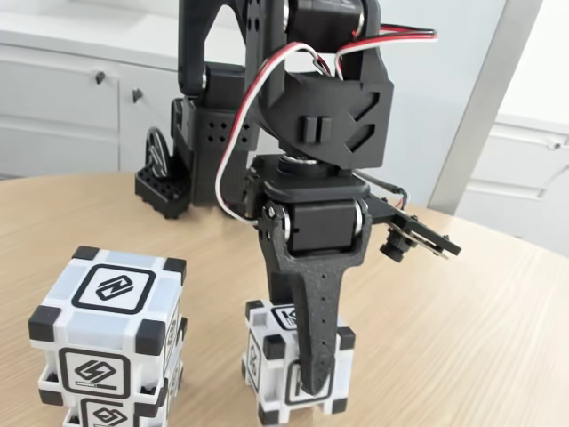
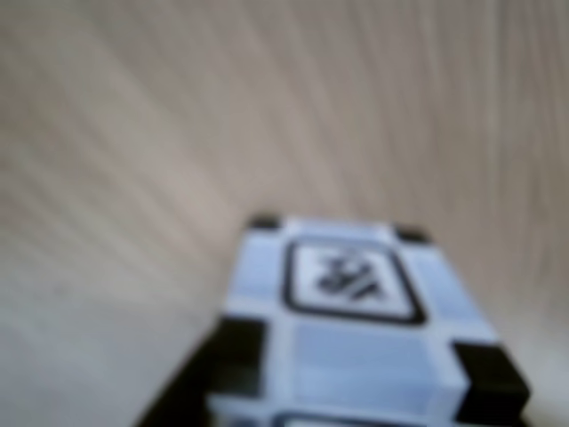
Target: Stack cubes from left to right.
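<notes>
On table (image 1: 462, 320), pincer (image 1: 311, 378) clamping lone cube (image 1: 271, 360) beside two-cube stack (image 1: 107, 342). Risk: shallow grip slipping during lift, or off-centre placing toppling stack.

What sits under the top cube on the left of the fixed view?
Another cube of the same kind lies under the top cube, making a two-high stack. The frame's bottom edge cuts off the lower one, so the table beneath it cannot be seen.
</notes>
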{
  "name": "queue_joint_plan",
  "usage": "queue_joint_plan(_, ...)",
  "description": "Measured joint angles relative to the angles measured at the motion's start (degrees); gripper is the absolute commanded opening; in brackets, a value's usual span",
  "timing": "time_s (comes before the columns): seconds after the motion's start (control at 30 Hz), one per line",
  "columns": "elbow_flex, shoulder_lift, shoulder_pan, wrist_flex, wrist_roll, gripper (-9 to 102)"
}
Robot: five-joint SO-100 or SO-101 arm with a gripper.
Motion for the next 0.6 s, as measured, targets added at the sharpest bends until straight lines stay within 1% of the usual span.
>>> queue_joint_plan(0.27,0.0,7.3,-0.1,0.8,0.0,13)
queue_joint_plan(0.6,0.1,18.5,-0.2,1.1,3.0,13)
